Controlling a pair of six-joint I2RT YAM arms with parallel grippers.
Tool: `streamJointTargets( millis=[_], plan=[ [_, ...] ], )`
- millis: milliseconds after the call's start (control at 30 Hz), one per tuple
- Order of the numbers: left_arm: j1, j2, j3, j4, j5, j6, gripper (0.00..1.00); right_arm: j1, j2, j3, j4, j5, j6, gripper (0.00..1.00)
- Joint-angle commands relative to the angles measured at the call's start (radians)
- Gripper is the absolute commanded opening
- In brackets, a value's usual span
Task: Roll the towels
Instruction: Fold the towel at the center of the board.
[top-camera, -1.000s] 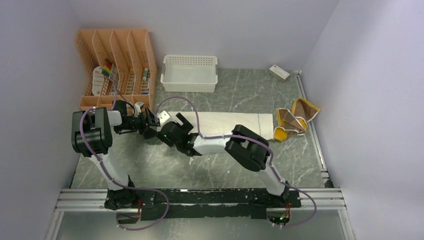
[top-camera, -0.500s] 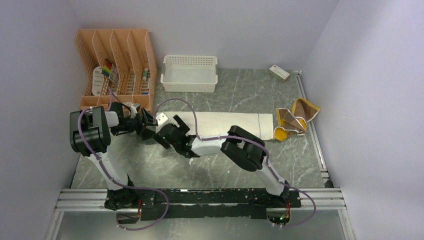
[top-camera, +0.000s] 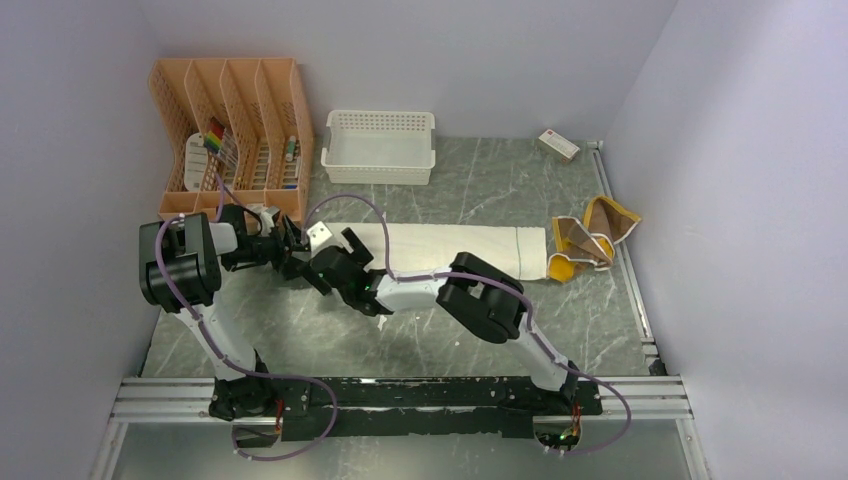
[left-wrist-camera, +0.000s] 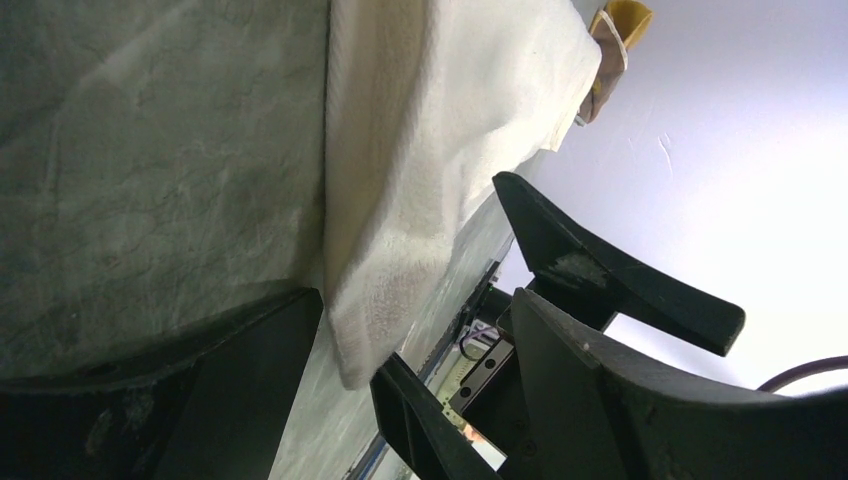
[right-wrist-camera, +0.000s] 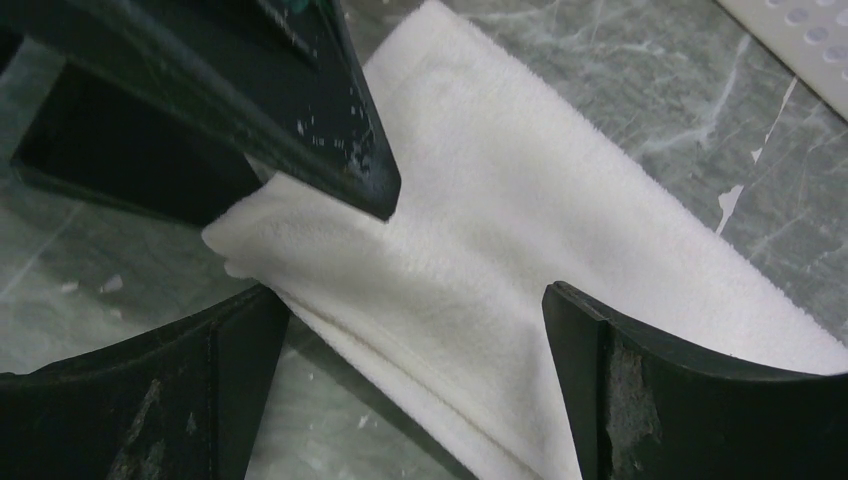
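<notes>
near the left edge of the worktop (top-camera: 480, 185), the left pincer (top-camera: 288, 250) and right pincer (top-camera: 330, 252) are hovering, jaws apart, at the end of the flat white towel (top-camera: 460, 245). crowding so closely, they are risking a finger clash or a crooked, loose first turn. the yellow towel (top-camera: 590, 238) is lying crumpled at the right edge.

Pale lavender walls (top-camera: 500, 50) enclose an evenly lit grey-green marbled tabletop (top-camera: 480, 190). An orange lattice file organiser (top-camera: 235, 110) stands at 10 o'clock, a white lattice basket (top-camera: 378, 160) at 12, an aluminium rail (top-camera: 160, 398) at 6
</notes>
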Motion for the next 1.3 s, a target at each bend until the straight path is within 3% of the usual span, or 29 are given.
streamJointTargets(
  millis=[0, 633, 967, 1267],
  plan=[
    [0.025, 0.069, -0.051, -0.015, -0.352, 0.079, 0.90, 0.000, 0.052, 0.055, 0.011, 0.060, 0.018, 1.00],
    [0.019, 0.088, -0.041, 0.020, -0.356, 0.051, 0.88, -0.014, -0.068, -0.039, 0.111, 0.039, 0.012, 0.99],
    [-0.008, 0.089, -0.037, 0.096, -0.356, -0.057, 0.88, -0.015, -0.081, -0.048, 0.116, -0.017, 0.016, 0.96],
    [-0.033, 0.114, 0.022, 0.134, -0.342, -0.111, 0.81, -0.015, -0.070, -0.039, 0.109, -0.027, 0.012, 0.96]
  ],
)
